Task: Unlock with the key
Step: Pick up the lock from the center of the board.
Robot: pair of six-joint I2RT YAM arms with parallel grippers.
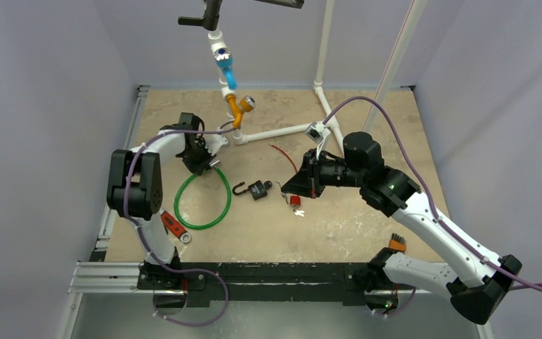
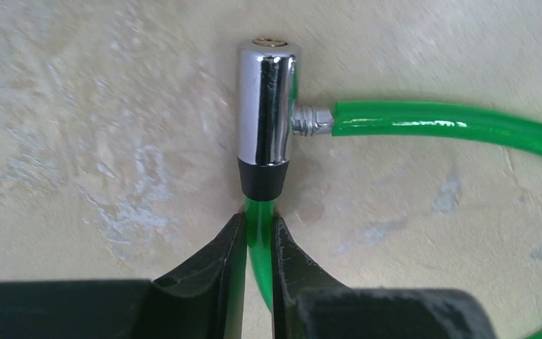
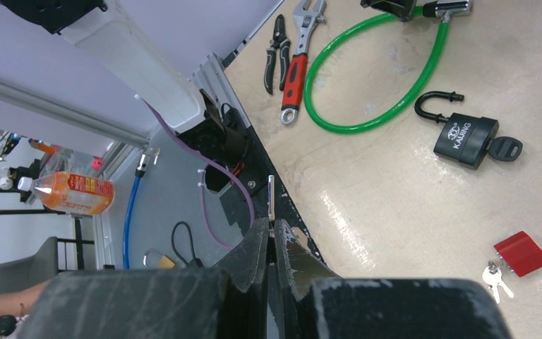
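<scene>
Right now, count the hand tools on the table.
2: a red-handled wrench and black pliers side by side, next to the green cable loop. The arms may hide others.

On the tan bench [image 1: 367, 233] a black padlock [image 3: 466, 139] lies with its shackle swung open and a black-headed key [image 3: 506, 148] seated in its base. Near it lies a red cable lock, with a small bunch of silver keys [image 3: 495, 279] just beside it and a thin red cord [image 1: 284, 153] trailing away. A red-handled adjustable wrench [image 3: 296, 67] and black pliers [image 3: 276, 53] lie side by side at the bench's left near edge. A white pipe frame [image 1: 275, 132] stands at the back, carrying a blue fitting [image 1: 226, 70] and an orange fitting [image 1: 234, 107], possibly valves. Off the bench, a bottle [image 3: 67, 192] with orange contents shows, somewhat blurred.
</scene>
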